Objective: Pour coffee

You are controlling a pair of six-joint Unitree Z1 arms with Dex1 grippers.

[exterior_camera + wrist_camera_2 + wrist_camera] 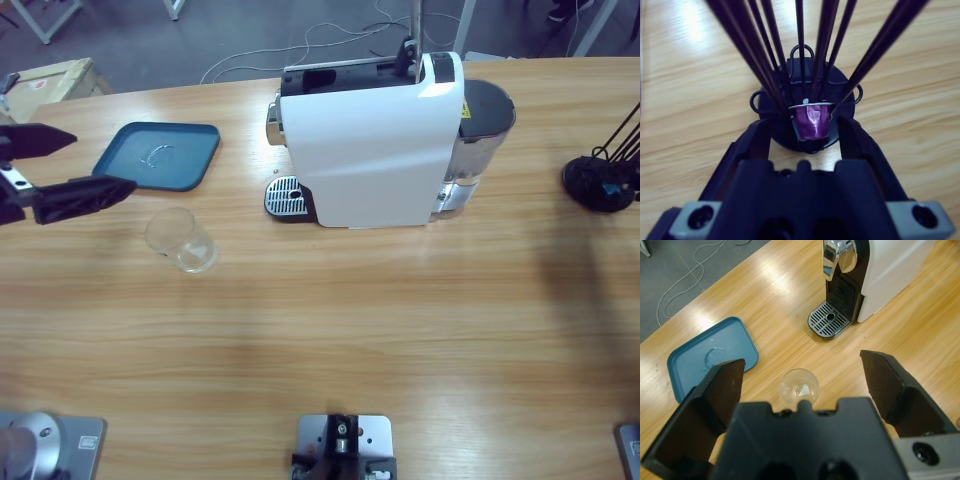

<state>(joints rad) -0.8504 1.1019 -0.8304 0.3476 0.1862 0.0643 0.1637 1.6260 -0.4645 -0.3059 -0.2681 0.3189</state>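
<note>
left fingers (802, 385) spread wide over clear empty drinking glass (183, 241) on wooden counter (330, 330) | right fingers (802, 137) open around purple foil capsule (812, 121) in black wire rack (600, 180) | coffee not visible

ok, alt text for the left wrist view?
The left gripper, jaws open, hangs over an empty clear glass on the wooden table. A blue tray lies to the picture's left and a white coffee machine stands beyond.

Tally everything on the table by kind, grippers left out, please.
Coffee machine: 1
Glass: 1
Blue tray: 1
Black capsule rack: 1
Purple capsule: 1
Total: 5
</note>
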